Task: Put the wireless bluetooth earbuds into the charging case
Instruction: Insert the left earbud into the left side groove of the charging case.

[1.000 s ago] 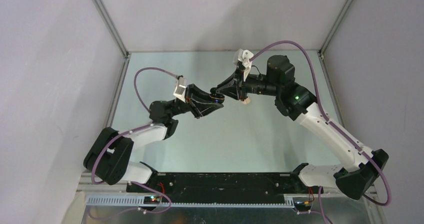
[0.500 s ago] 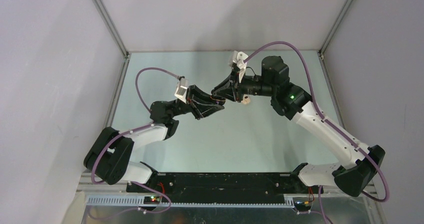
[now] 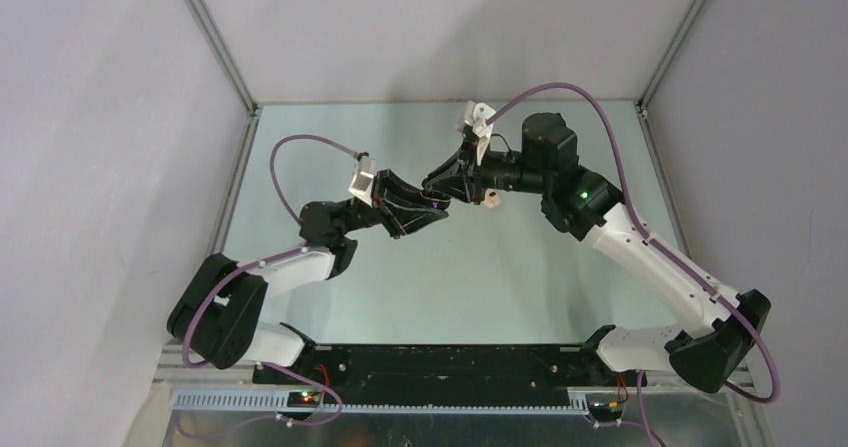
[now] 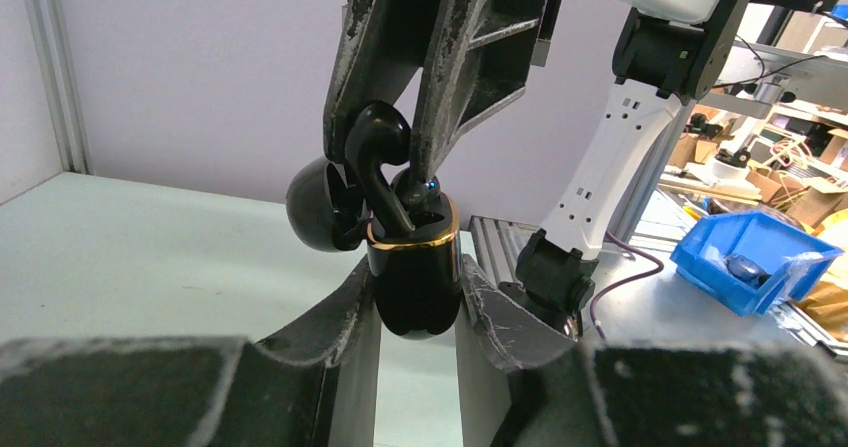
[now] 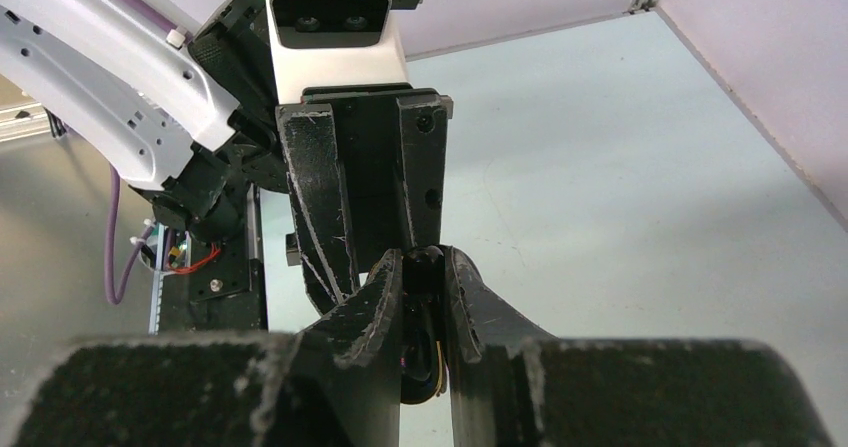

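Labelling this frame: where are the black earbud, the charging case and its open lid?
black earbud (image 4: 376,135), left wrist view, on its rounded head.
charging case (image 4: 412,287), left wrist view, on the body's front.
open lid (image 4: 306,203), left wrist view, on its outer shell.

Glossy black charging case (image 4: 412,287), gold-rimmed, upright, clamped between left gripper (image 4: 413,272) fingers; lid (image 4: 318,205) swung open sideways. Black stemmed earbud (image 4: 378,182) pinched in right gripper (image 4: 385,157) just above, bulb up, stem tip reaching into case mouth. Blue dot beside stem.
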Motion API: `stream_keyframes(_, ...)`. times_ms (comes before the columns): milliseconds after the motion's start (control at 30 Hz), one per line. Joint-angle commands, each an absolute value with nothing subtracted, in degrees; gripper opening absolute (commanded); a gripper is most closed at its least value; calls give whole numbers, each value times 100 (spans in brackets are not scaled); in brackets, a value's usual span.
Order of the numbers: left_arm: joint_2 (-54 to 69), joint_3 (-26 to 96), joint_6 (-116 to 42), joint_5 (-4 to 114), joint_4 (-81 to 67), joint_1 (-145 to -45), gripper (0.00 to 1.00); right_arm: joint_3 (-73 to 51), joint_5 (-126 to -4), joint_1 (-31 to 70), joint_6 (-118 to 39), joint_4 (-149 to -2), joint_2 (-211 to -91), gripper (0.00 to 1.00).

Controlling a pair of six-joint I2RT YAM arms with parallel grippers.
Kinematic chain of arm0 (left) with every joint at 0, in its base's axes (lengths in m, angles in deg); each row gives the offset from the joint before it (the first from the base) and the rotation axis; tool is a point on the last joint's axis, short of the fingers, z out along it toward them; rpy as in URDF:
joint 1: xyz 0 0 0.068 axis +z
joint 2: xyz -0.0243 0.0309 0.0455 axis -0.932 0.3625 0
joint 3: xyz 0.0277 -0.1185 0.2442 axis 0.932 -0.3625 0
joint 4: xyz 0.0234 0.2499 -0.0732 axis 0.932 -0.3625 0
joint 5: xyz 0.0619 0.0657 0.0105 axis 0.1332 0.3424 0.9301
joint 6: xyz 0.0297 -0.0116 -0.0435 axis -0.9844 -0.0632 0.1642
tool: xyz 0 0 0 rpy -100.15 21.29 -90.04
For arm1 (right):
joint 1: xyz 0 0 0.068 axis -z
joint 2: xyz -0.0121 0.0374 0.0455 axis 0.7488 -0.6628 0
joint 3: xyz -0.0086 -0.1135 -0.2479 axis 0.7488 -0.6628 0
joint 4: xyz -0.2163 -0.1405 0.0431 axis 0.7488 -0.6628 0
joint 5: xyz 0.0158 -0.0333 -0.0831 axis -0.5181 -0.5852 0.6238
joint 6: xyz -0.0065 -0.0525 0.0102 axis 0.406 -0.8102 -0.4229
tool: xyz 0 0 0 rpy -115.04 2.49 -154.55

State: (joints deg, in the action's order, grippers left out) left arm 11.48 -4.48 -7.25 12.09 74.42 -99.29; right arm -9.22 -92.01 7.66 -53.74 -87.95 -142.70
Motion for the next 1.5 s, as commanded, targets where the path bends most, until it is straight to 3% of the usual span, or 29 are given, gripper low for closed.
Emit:
stream_keyframes(0, 909, -439, -1014, 1024, 7857, -9890, 20, -871, -8811, 736, -5185, -8770, -14142, 21)
stream_keyframes(1467, 805, -469, -965, 1018, 7855, -9778, 22, -1011, -9089, 489, -4919, -8704, -14145, 20)
